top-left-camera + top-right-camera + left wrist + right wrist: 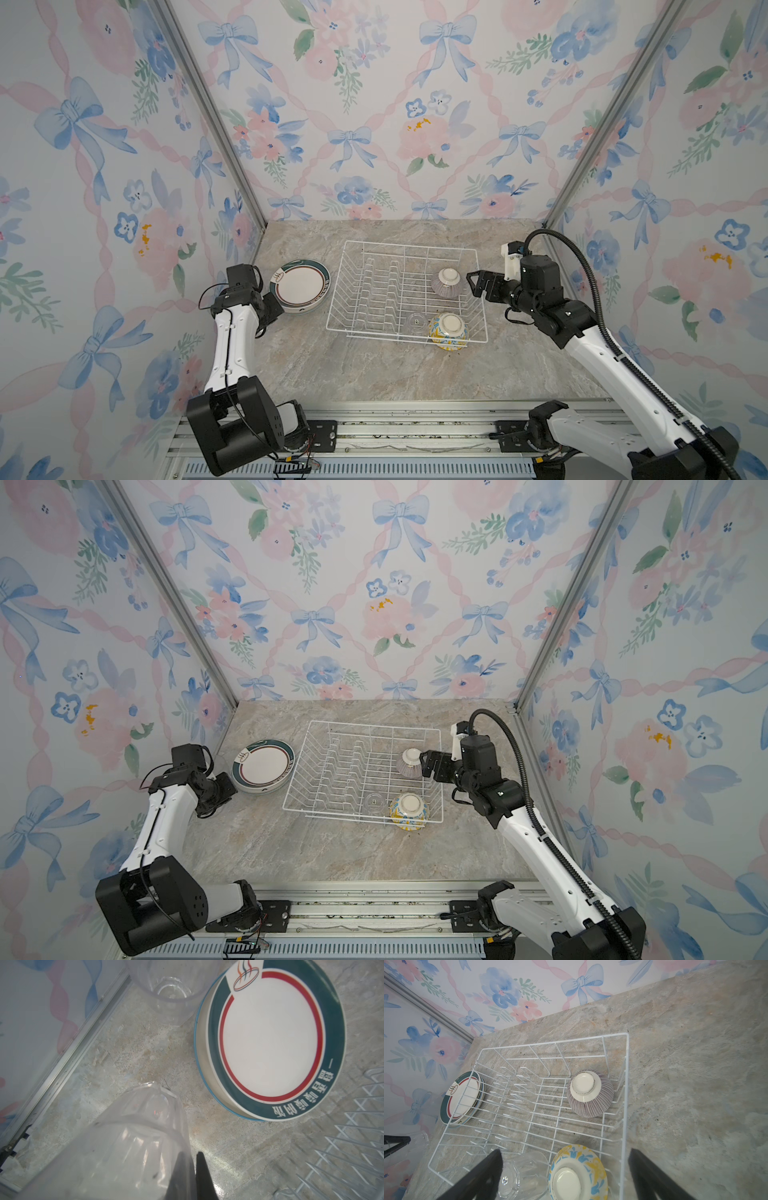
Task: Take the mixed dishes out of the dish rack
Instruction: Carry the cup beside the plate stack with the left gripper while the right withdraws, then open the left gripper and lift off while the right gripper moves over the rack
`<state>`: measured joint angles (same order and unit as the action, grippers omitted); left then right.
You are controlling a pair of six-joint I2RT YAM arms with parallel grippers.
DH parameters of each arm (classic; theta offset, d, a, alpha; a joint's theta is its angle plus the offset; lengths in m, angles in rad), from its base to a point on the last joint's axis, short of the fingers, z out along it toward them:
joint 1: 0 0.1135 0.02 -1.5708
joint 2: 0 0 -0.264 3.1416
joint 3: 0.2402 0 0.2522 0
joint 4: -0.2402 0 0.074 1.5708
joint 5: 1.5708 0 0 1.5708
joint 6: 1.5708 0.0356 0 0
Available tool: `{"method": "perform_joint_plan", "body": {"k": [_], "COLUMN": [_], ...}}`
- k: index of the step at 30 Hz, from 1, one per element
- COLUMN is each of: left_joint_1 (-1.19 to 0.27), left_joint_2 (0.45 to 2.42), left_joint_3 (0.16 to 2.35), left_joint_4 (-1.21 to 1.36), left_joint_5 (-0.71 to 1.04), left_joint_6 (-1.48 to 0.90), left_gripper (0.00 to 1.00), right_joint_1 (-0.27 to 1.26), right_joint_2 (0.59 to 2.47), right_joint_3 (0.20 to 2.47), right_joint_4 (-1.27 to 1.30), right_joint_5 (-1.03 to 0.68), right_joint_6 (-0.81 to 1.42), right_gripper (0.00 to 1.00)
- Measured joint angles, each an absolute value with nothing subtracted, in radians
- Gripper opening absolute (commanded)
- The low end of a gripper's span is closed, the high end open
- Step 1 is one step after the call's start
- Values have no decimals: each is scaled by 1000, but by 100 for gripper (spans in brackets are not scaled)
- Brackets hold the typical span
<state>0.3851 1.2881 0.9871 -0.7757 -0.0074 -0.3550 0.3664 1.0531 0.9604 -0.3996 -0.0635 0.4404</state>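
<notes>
The white wire dish rack (409, 245) (374, 725) holds an upturned purple-striped bowl (446, 282) (589, 1093), an upturned yellow-blue bowl (449, 330) (578, 1172) and a clear glass cup (417, 323) (521, 1174) upside down. My right gripper (473, 282) (564, 1152) hovers open over the rack's right side, beside the striped bowl. My left gripper (274, 307) (192, 1157) is shut on the wall of another clear glass cup (135, 1136), low over the table left of the rack. A stack of plates (300, 286) (270, 1041) with a teal rim lies beside it.
A further clear cup (170, 991) stands on the stone tabletop near the left wall's metal rail (62, 1068). Floral walls close in the left, back and right. The arms' base rail (395, 432) runs along the front edge.
</notes>
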Motion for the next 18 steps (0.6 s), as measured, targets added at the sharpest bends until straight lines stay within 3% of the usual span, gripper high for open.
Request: {"method": "perform_joint_plan", "body": {"k": [10, 15, 18], "left_joint_1": [448, 448, 448], "left_joint_2": [1445, 1450, 1450], "left_joint_3": [1061, 1065, 1072], "left_joint_4": [-784, -783, -783], "left_joint_5": [-23, -29, -29], "left_joint_6": [-347, -333, -334], "left_gripper": [9, 41, 51], "right_joint_1": [366, 366, 366], "right_joint_2": [1072, 1073, 1085], "right_joint_3": [928, 922, 922], "right_joint_4": [-400, -400, -400], "right_joint_5": [-82, -82, -86], "right_joint_6": [424, 416, 414], "right_gripper": [97, 96, 97]}}
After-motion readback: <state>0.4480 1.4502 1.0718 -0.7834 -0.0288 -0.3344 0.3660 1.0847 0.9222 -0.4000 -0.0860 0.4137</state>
